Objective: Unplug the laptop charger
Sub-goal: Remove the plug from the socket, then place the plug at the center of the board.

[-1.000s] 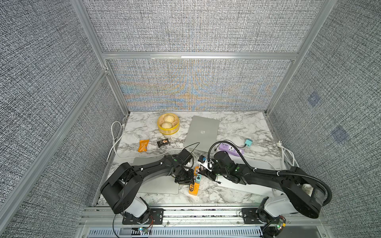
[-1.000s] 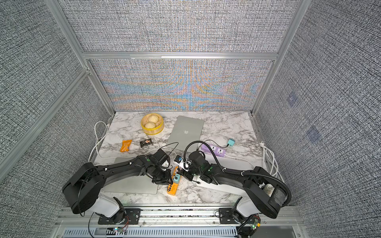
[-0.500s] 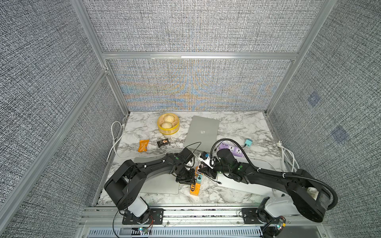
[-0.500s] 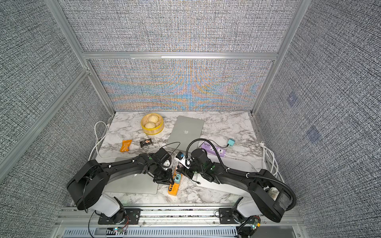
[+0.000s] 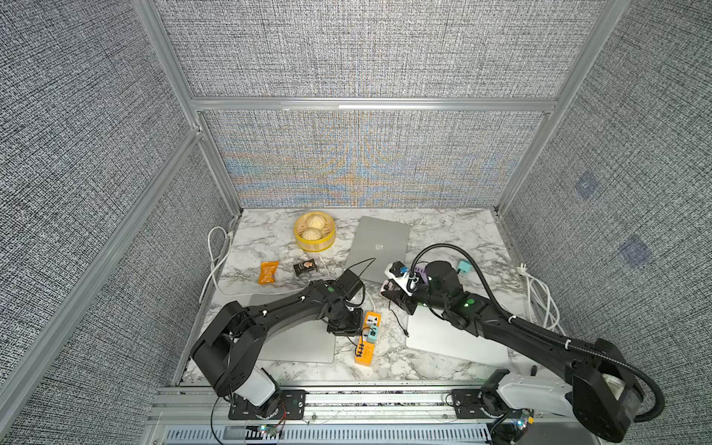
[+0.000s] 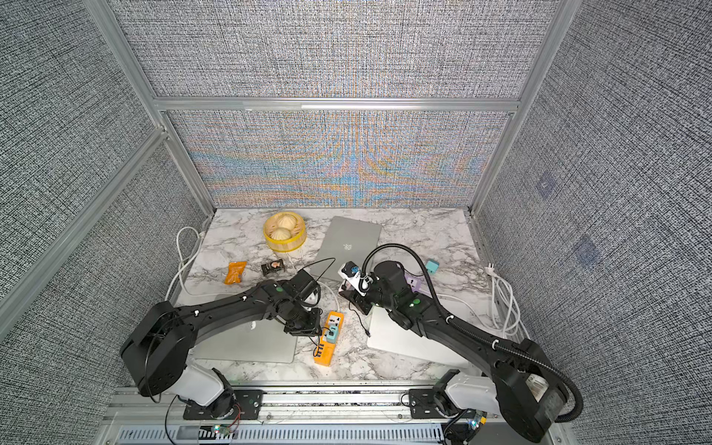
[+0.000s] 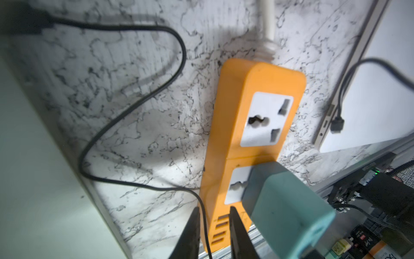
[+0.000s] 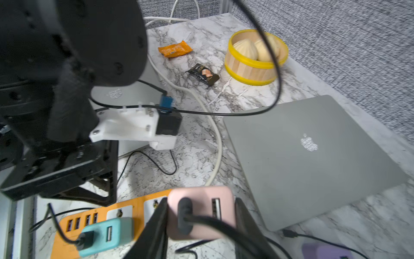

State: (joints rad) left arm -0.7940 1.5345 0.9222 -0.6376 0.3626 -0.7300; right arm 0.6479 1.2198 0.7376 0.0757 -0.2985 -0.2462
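A pink laptop charger (image 8: 201,201) with a black cable sits between the fingers of my right gripper (image 8: 201,215), which is shut on it. It hangs above the table, clear of the orange power strip (image 5: 368,339), pink charger (image 5: 387,286). The strip's far socket (image 7: 266,118) is bare; a teal charger (image 7: 286,213) sits plugged in the other. My left gripper (image 7: 214,209) stands nearly closed, tips down at the strip's USB end, a thin black cable running through the narrow gap. The cable's loose plug (image 7: 337,125) lies beside a silver laptop (image 5: 454,339).
A grey closed laptop (image 5: 379,246) lies at the back, another (image 5: 296,343) under my left arm. A steamer with buns (image 5: 314,231), an orange packet (image 5: 267,271) and a dark wrapper (image 5: 304,266) sit back left. White cords run along both table sides (image 5: 539,296).
My right gripper has lifted and drawn back to the right with the pink charger, away from the orange strip. The left gripper has stayed at the strip.
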